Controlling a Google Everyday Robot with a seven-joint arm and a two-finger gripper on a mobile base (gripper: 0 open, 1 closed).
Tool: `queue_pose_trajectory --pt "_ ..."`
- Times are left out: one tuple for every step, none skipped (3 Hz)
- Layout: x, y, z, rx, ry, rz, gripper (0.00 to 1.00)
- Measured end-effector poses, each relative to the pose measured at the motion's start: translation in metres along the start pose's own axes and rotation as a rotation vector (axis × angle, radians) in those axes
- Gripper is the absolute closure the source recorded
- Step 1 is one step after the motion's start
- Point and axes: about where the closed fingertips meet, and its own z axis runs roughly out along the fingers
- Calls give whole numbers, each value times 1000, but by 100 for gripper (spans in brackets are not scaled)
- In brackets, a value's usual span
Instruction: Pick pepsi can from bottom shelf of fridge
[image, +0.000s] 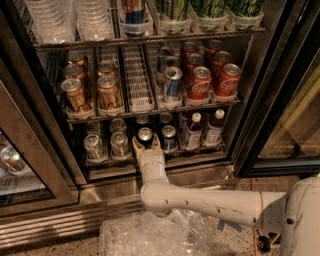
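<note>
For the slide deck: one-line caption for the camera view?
End effector at the bottom shelf of the fridge, open fingers flanking a pepsi can.

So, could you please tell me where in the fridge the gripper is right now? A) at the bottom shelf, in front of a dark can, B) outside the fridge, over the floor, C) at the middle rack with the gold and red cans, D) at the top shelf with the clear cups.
A: the gripper is at the front rail of the bottom shelf, right at a pepsi can.
</note>
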Motion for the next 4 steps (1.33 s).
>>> queue_pose_trajectory --pt "-12 3 -4 -20 -17 11 100" --pt "-29 6 -17 -95 -28 42 100" --pt "-83 -33 -40 -173 -112 92 100" --pt "-107 -85 -50 -208 -174 192 100"
